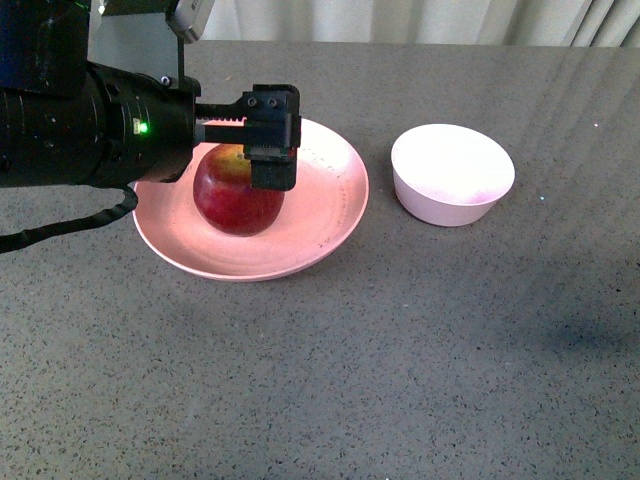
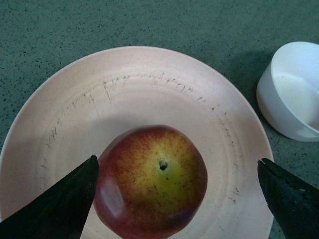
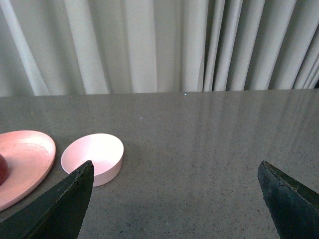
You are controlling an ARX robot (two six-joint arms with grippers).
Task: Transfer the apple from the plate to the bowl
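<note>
The dark red apple (image 1: 236,198) with a yellow patch round its stem sits on the wide pale pink plate (image 1: 335,205). My left gripper (image 1: 271,150) hovers open just above the apple. In the left wrist view its two dark fingers straddle the apple (image 2: 152,184), one finger close by its side, the other well clear over the plate (image 2: 139,89). The small pale bowl (image 1: 452,175) stands empty to the right of the plate and also shows as the bowl (image 2: 291,94). My right gripper (image 3: 175,167) is open over bare table, with the bowl (image 3: 94,157) and plate (image 3: 25,159) off to one side.
The grey speckled table (image 1: 400,350) stretches in front of the plate and bowl. The left arm's black body and cable (image 1: 60,230) cover the table's left side. Pale curtains (image 3: 149,45) hang behind the far edge.
</note>
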